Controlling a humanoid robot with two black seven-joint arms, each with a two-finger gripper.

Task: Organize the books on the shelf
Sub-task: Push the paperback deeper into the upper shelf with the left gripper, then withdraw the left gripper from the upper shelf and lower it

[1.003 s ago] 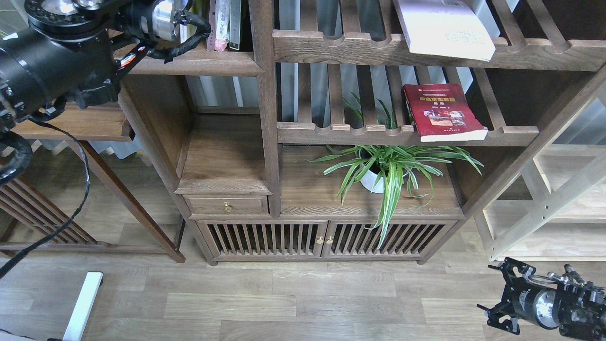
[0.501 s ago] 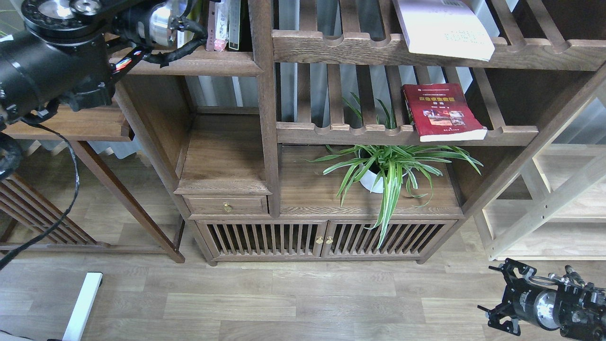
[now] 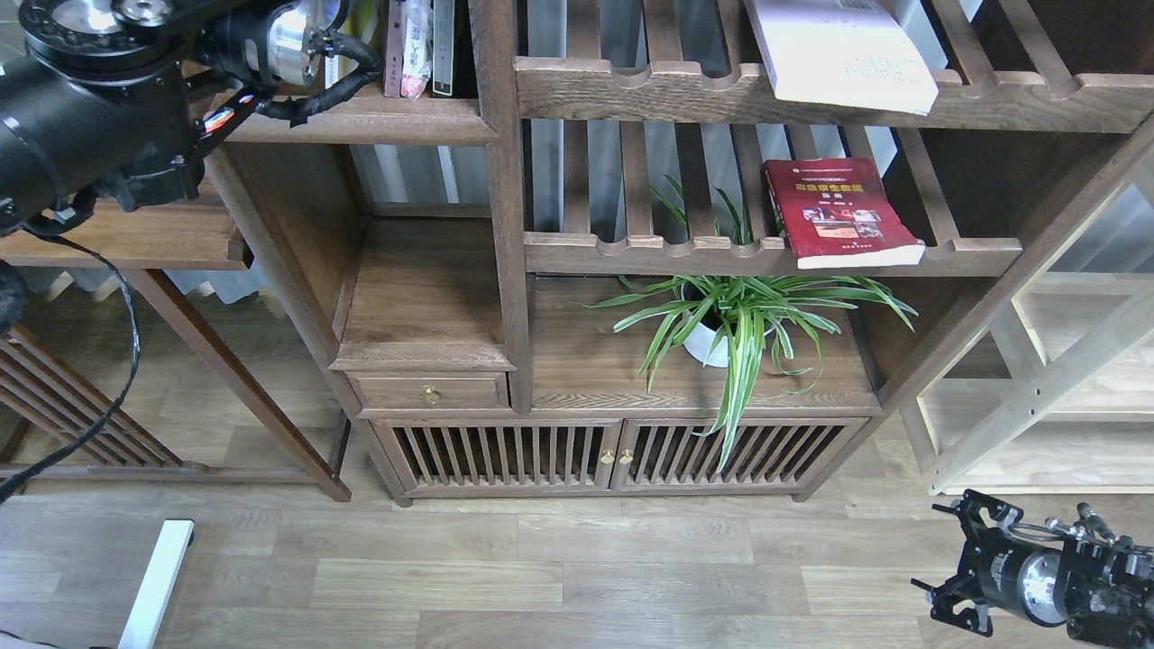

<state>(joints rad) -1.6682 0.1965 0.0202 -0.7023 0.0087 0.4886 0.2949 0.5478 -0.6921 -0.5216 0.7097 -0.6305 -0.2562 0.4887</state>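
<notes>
Below the red book (image 3: 841,213), a spider plant (image 3: 739,324) on the cabinet top (image 3: 586,370).

The dark-brown shelf (image 3: 388,122) at the bookcase's upper left carries upright books (image 3: 416,45) near its right end. The upper slatted rack (image 3: 685,90) holds a white book (image 3: 843,50); the lower rack (image 3: 667,252) holds a red book (image 3: 838,212) toward its right end.

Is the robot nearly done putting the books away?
Not yet. A few thin books already stand upright on the solid shelf at top left, where the left arm reaches; its gripper is hidden. The red book and the pale book lie flat on the slatted racks, untouched. The right gripper hangs low over the floor, empty.
</notes>
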